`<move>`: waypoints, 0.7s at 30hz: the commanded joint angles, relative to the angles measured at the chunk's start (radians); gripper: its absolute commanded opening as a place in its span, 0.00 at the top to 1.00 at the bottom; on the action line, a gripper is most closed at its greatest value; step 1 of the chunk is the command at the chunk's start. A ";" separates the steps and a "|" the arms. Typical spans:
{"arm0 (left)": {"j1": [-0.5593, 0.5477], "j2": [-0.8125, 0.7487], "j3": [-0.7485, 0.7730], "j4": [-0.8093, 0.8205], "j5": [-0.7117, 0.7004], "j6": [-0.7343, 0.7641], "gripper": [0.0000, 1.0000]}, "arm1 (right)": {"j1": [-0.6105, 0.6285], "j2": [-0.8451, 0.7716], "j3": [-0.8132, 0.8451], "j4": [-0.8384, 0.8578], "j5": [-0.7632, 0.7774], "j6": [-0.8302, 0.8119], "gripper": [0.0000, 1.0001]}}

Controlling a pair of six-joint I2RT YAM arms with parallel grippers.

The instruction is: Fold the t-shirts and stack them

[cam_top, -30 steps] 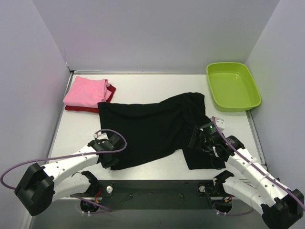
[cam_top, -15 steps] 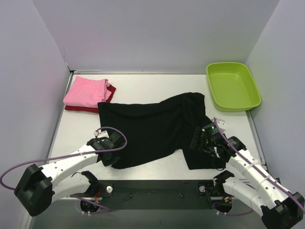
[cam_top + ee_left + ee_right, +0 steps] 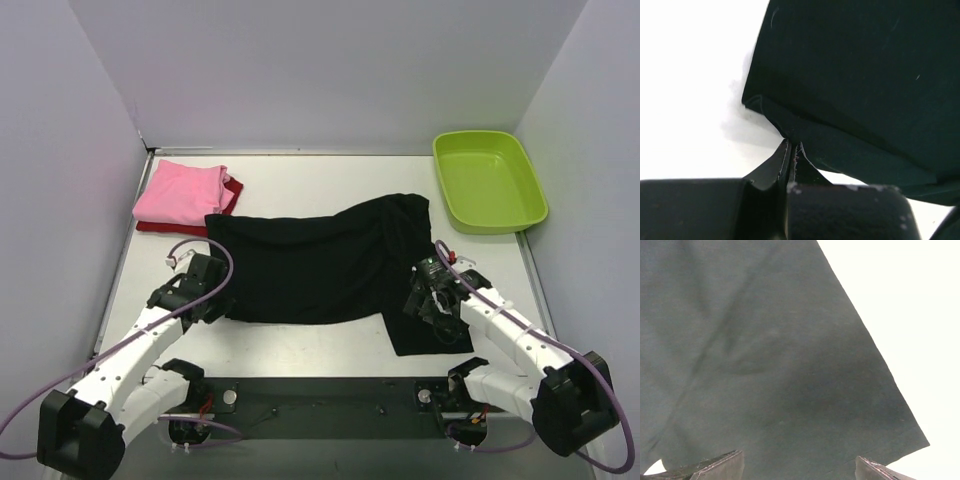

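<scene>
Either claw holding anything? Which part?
Left claw pinches the black t-shirt at its edge by the near-left corner. Right claw is open over it, holding nothing.

Left gripper (image 3: pixel 790 145), near left, pinched tight on the large black cloth t-shirt (image 3: pixel 865 75) hem; right gripper (image 3: pixel 799 467), near right, fingers spread wide.

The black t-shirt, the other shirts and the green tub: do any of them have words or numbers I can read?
None: no words, numbers or signs can be read in any view.
The large black cloth t-shirt shows only plain cloth, and so do the folded pink cloth t-shirt and the dark red cloth t-shirt under it.
The lime-green plastic tub is bare too.
</scene>
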 commanded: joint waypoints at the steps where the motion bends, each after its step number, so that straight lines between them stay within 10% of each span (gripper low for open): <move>1: 0.108 0.007 -0.022 0.167 0.086 0.098 1.00 | -0.021 0.043 -0.028 -0.060 0.063 0.087 0.08; 21: 0.460 0.102 -0.088 0.364 0.277 0.179 1.00 | -0.035 0.073 -0.045 -0.037 0.001 0.103 0.15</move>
